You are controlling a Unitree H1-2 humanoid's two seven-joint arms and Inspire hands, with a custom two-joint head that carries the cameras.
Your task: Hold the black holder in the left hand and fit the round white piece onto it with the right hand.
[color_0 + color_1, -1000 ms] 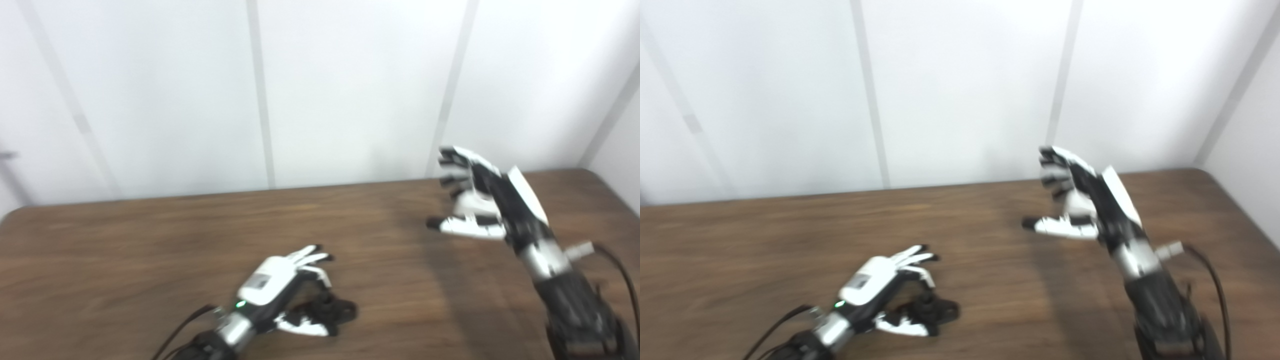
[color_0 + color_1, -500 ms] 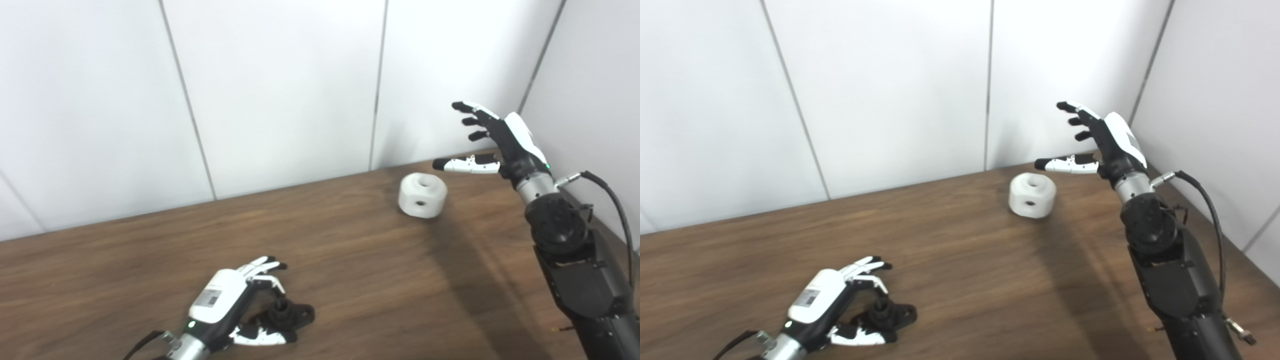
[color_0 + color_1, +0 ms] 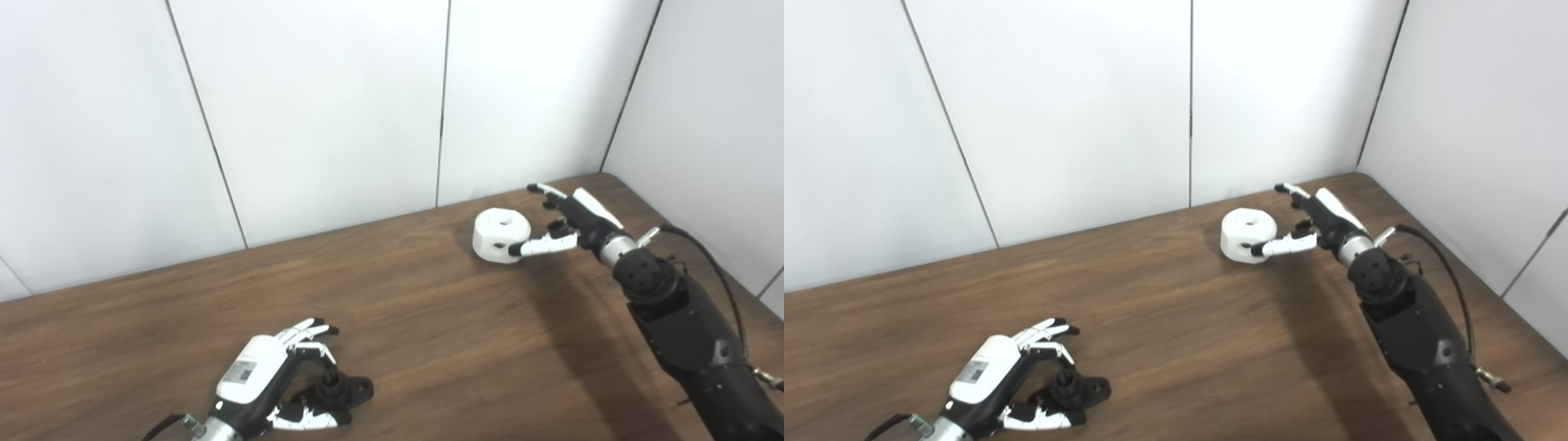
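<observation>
The black holder (image 3: 344,392) lies on the brown table (image 3: 429,318) near the front left edge. It has a short round post standing up. My left hand (image 3: 260,375) holds it, fingers arched over the post and thumb along the base. The round white piece (image 3: 499,228), with a hole on top and one in its side, sits at the far right of the table. My right hand (image 3: 579,214) is open just right of it. Its thumb tip touches the piece's front side and its fingers stretch out behind the piece.
White wall panels (image 3: 318,110) close off the back and the right side, meeting at the table's far right corner (image 3: 603,174). A black cable (image 3: 704,245) loops off my right forearm. Bare wood lies between the two hands.
The camera has swung, bringing the white piece into clearer view. My right hand has come down from above the table to the piece, its thumb now against it. The left hand stays on the holder.
</observation>
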